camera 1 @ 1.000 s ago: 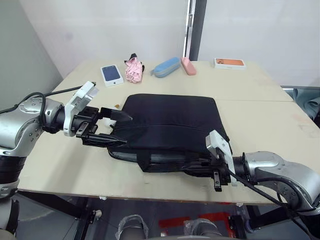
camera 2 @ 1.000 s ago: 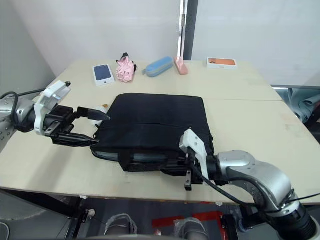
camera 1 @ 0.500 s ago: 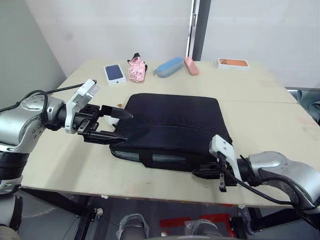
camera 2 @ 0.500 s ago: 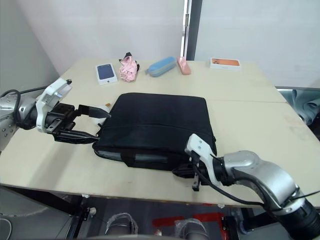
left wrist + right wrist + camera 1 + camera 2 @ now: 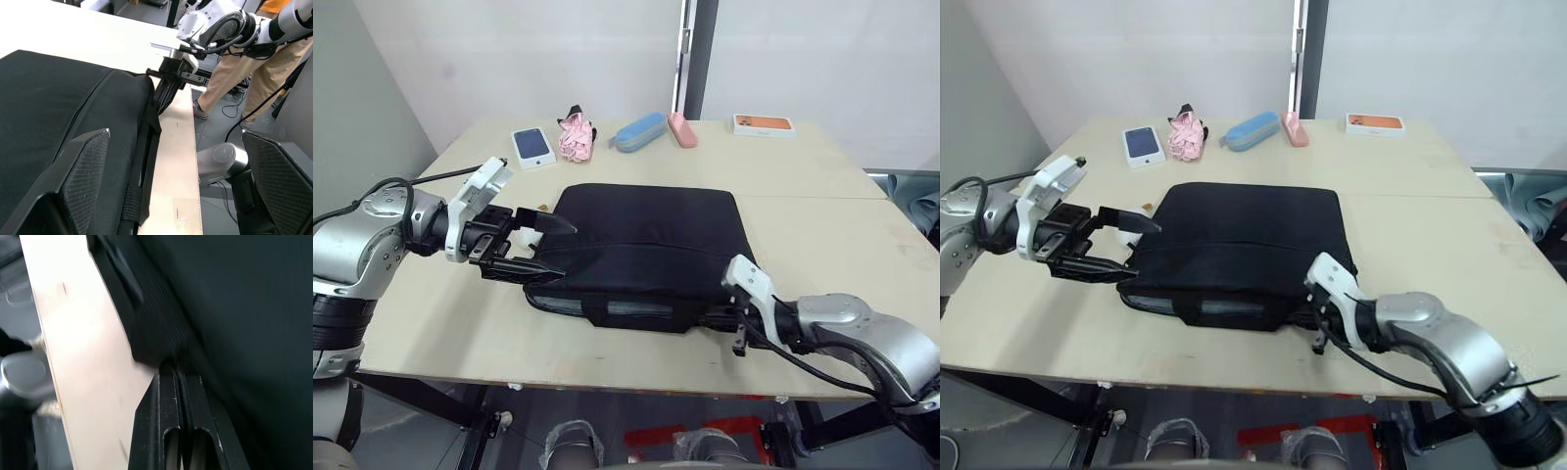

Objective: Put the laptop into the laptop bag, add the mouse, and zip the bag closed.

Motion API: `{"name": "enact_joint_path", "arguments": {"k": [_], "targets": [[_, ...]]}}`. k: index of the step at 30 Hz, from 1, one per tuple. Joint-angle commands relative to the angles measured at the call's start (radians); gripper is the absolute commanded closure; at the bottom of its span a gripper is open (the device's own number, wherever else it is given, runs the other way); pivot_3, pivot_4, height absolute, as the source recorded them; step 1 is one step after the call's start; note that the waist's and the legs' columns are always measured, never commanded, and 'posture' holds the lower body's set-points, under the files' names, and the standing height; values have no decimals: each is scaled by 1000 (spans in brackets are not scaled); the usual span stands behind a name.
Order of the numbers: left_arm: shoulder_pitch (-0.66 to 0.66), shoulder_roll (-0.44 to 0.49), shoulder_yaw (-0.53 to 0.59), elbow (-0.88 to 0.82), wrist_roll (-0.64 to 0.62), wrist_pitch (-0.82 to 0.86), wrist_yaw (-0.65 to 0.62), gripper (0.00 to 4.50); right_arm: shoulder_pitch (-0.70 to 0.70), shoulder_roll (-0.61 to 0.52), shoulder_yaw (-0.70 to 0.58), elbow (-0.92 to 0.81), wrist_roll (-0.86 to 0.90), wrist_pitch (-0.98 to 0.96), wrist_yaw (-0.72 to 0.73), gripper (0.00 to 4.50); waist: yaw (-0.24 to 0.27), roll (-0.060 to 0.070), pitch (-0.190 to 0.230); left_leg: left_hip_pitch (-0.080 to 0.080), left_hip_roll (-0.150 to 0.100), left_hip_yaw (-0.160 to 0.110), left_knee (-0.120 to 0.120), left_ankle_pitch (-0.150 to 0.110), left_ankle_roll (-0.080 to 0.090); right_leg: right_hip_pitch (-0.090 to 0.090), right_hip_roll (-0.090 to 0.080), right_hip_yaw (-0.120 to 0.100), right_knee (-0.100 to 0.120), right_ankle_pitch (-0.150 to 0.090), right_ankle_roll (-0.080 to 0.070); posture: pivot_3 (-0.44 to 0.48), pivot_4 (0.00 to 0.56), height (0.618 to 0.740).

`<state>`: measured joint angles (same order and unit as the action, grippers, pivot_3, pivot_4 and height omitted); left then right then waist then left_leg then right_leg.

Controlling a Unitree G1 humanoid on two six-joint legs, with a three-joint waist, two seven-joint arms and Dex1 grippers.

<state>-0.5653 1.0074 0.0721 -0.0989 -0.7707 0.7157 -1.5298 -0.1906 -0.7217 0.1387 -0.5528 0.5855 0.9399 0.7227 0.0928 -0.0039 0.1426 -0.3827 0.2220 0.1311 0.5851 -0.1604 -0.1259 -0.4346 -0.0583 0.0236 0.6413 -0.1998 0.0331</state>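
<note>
The black laptop bag (image 5: 651, 230) lies flat in the middle of the table. A thin silver strip of the laptop (image 5: 631, 308) shows through the bag's front opening. My left gripper (image 5: 543, 252) is open and straddles the bag's left front corner, one finger (image 5: 83, 161) over the fabric and the other nearer the table's edge. At the bag's front right corner my right gripper (image 5: 724, 321) is shut, its tips (image 5: 171, 369) against the black edge; what they pinch is hidden. The mouse is out of view.
A white rounded object (image 5: 530, 235) sits between my left fingers beside the bag. Along the back stand a blue-topped white box (image 5: 531, 147), pink cloth (image 5: 575, 135), blue case (image 5: 639, 130), pink case (image 5: 682, 128) and orange-topped box (image 5: 764, 124). A person's legs (image 5: 230, 83) stand by the table.
The right gripper has drawn in closer against the bag's front right corner, and the front opening looks narrower. The left gripper holds its place.
</note>
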Motion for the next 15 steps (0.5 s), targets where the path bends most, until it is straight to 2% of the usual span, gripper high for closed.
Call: {"name": "enact_joint_path", "arguments": {"k": [1,4,10,15], "targets": [[-17,7,15,-7,-1,-5,-9,0,-30,59,-13,-58,79,33,-13,4434,1,0,0,0,0,0,0,0,0,0,0,0,0,0,0,0,150,740],[-13,6,18,-11,-4,-3,-5,0,-36,93,-30,-86,140,48,-2,4434,1,0,0,0,0,0,0,0,0,0,0,0,0,0,0,0,150,740],[-8,4,21,-15,-6,-4,-1,0,-39,65,-34,-95,177,65,13,4434,3,0,0,0,0,0,0,0,0,0,0,0,0,0,0,0,150,740],[-1,1,22,-17,-8,-6,0,0,-101,70,-25,-20,127,47,-20,4434,-1,0,0,0,0,0,0,0,-1,1,0,0,1,0,0,0,150,740]]}}
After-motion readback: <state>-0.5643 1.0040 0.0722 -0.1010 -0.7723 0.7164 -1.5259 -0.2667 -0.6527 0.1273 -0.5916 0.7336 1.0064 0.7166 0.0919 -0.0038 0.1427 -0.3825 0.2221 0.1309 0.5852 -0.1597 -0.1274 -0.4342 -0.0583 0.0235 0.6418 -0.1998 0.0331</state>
